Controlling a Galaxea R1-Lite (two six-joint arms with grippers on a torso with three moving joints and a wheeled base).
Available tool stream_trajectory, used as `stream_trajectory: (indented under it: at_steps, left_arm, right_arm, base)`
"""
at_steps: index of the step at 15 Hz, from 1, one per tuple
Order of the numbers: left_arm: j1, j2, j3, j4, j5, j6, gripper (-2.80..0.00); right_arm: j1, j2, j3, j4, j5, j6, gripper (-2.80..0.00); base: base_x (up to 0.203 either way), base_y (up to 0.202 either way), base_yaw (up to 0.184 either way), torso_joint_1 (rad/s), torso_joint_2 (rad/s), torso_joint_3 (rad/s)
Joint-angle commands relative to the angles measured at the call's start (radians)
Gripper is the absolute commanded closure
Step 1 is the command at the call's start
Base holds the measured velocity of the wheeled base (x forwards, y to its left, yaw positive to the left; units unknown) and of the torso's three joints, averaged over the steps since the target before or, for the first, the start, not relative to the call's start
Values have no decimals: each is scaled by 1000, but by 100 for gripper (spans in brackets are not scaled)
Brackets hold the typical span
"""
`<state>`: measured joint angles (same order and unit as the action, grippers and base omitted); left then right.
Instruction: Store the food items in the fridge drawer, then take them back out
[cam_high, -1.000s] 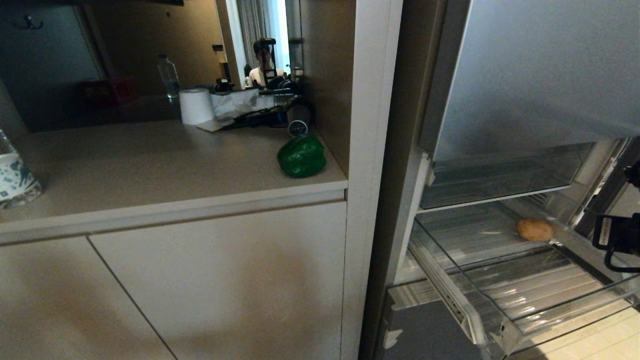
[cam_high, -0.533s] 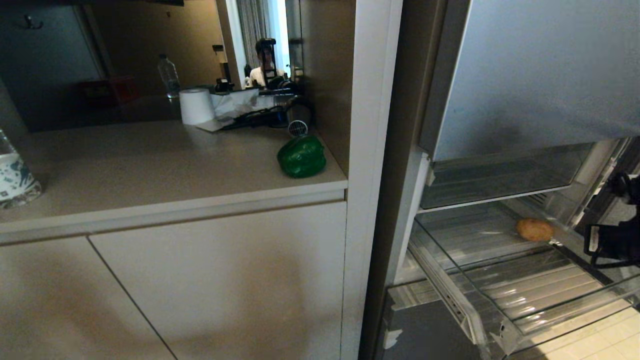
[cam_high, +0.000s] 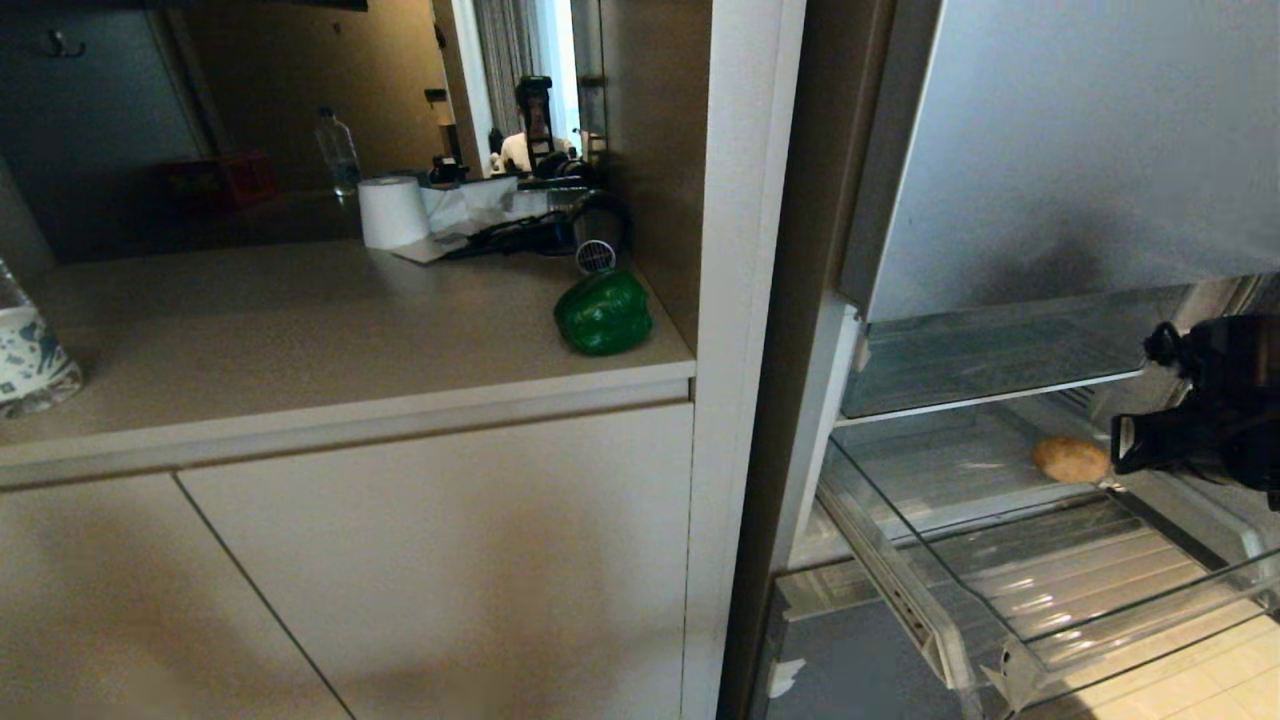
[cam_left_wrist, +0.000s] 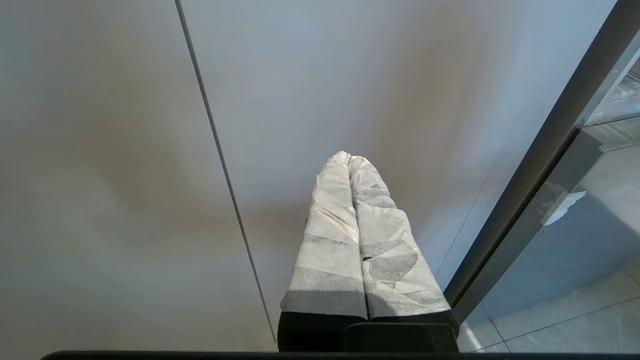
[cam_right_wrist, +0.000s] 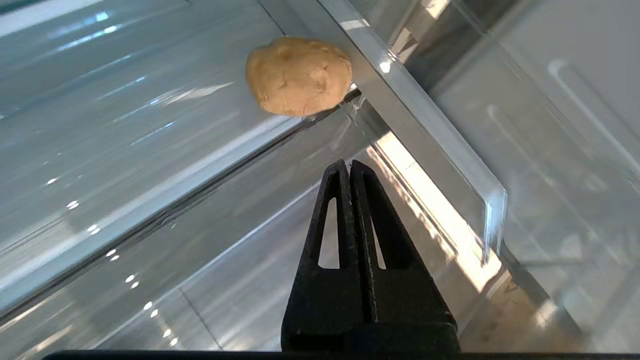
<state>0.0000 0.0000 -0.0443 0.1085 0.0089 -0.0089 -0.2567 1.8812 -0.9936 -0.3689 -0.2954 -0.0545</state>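
Observation:
The fridge drawer (cam_high: 1060, 572) stands pulled out, its clear ribbed bin showing. A tan-brown potato-like lump (cam_high: 1070, 459) lies at the bin's back right corner (cam_right_wrist: 299, 75). The green bell pepper (cam_high: 603, 312) rests on the beige counter near its right end. My right arm (cam_high: 1210, 400) reaches in from the right above the bin. Its right gripper (cam_right_wrist: 348, 165) is shut and empty, pointing toward the lump a short way off. My left gripper (cam_left_wrist: 350, 157), wrapped in white tape, is shut and parked facing a cabinet door, outside the head view.
The tall fridge door (cam_high: 1080, 150) hangs above the drawer, with a glass shelf (cam_high: 1000, 360) under it. A white pillar (cam_high: 740, 300) divides counter from fridge. A paper roll (cam_high: 392, 212), a bottle (cam_high: 338, 152), cables and a patterned glass (cam_high: 25, 350) stand on the counter. A person shows in the mirror (cam_high: 525, 130).
My right arm has risen and moved left into view, closer to the tan lump. Its fingers have stayed shut. The food items and the drawer have not moved.

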Motion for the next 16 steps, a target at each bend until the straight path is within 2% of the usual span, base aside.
stream_trajectory:
  at_steps: [1,3,7,9,16]
  left_arm:
    - [0,0,0,0,0,0,0]
    - [0,0,0,0,0,0,0]
    - [0,0,0,0,0,0,0]
    - [0,0,0,0,0,0,0]
    - [0,0,0,0,0,0,0]
  right_arm:
    - [-15,66,-31,-3,1,-14,0]
    - [-42,94,-54,-4,13,-44,0]
    - [-83,176,-133,-2,99,-61,0]
    - [-88,213,-161,-2,176,-67,0]
    - [-101,347,-297,-8,278,-92,0]
  base:
    - [0,0,0,0,0,0]
    - [0,0,0,0,0,0]
    - [0,0,0,0,0,0]
    - [0,0,0,0,0,0]
    - [0,0,0,0,0,0]
